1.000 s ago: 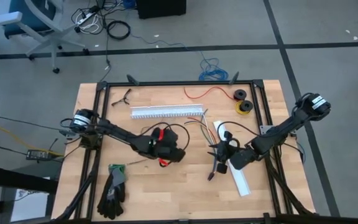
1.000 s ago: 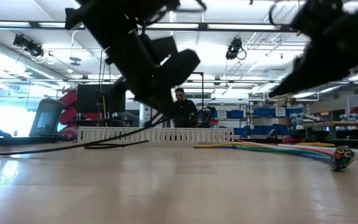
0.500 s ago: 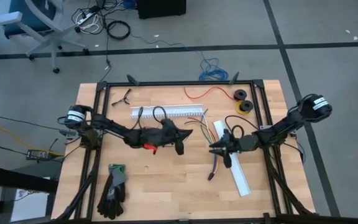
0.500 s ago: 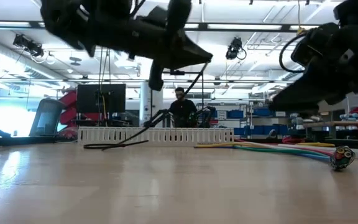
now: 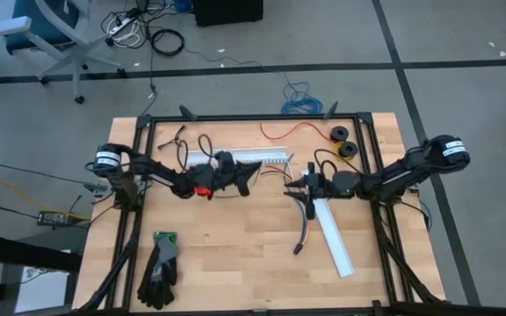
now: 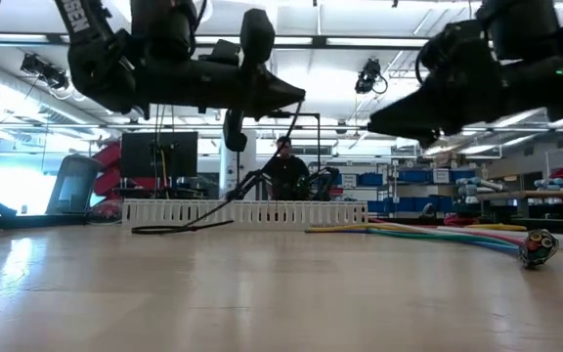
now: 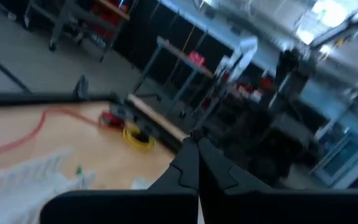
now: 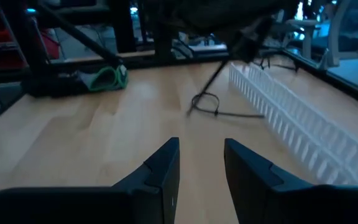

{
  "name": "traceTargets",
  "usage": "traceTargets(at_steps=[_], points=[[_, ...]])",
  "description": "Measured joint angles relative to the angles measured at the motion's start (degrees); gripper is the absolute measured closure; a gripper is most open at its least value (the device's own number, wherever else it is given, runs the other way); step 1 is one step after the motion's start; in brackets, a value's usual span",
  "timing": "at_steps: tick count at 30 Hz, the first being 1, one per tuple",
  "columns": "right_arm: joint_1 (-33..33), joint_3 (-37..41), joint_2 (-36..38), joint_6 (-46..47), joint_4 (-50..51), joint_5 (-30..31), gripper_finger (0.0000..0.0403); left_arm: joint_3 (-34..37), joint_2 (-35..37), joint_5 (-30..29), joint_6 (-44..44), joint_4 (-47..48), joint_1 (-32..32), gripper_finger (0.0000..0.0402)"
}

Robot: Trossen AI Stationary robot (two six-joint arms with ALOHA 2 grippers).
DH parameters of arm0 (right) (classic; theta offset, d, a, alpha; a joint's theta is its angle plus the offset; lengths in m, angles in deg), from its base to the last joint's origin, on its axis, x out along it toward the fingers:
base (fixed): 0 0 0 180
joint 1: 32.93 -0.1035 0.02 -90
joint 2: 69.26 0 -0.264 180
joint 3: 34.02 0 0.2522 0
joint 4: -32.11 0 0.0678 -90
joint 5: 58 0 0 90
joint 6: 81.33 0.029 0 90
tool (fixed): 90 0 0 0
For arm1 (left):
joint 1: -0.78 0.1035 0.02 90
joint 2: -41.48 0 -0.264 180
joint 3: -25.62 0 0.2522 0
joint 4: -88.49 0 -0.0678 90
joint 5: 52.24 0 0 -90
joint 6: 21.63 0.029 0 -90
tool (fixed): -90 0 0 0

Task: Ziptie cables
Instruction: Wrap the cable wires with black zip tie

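From above, the bundle of thin coloured cables [image 5: 303, 221] lies on the wooden bench [image 5: 235, 263] under the right pincer [image 5: 299, 190], fingers spread and empty; the left pincer [image 5: 251, 169], pressed together, hovers near the white slotted plastic channel [image 5: 266, 156]. At bench height, cables [image 6: 438, 237] lie flat: judge descent carefully, grip mid-bundle

Both arms are rising and swinging away from the table's front half toward its far side: the left tool [image 5: 246, 175], fingers pressed together, is now hanging by the white channel [image 5: 266, 156], no longer low over the middle of the table. The right tool [image 5: 299, 190], fingers a little apart, is pulling back off the loose channel piece [image 5: 334, 237] and now pointing across at the left tool, above the cables [image 5: 305, 219]. In the low view both tools are sitting higher than before.
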Motion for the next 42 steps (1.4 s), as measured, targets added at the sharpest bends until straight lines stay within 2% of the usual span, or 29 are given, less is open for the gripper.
traceTargets(at_steps=[6,11,14,19,23,27,32,37,42], points=[[6.8,-1.1,0.0,0.8,0.1,-6.8,0.0289,0.1,0.0,0.4,-3.4,-7.0,4.9,0.0401],[9.9,-1.1,0.0,4.6,-0.6,-12.1,0.0289,0.1,0.0,2.1,-5.3,-14.4,5.6,0.0401],[10.4,-1.1,0.0,6.7,-4.3,-13.8,0.0289,0.1,0.0,2.2,-6.3,-19.0,5.4,0.0401],[10.4,-2.2,0.0,8.2,-9.9,-13.9,0.0289,0.1,0.0,2.0,-5.7,-18.6,5.3,0.0400],[10.1,-6.4,0.0,7.4,-3.3,-13.7,0.0289,0.1,0.0,-0.3,-2.0,-14.7,5.3,0.0400],[8.7,-12.9,0.0,3.6,11.2,-9.4,0.0289,0.0,0.0,-3.1,0.4,-9.9,5.3,0.0400],[6.0,-20.2,0.0,-2.2,25.2,2.8,0.0289,0.0,0.0,-7.3,6.3,-7.2,4.8,0.0400],[4.9,-22.6,-0.4,-4.9,28.5,14.4,0.0289,-1.3,0.0,-11.4,15.2,-6.1,2.6,0.0401],[4.9,-24.9,-6.1,-4.9,25.9,15.8,0.0289,-4.3,0.0,-12.5,23.9,-5.3,1.3,0.0401]])
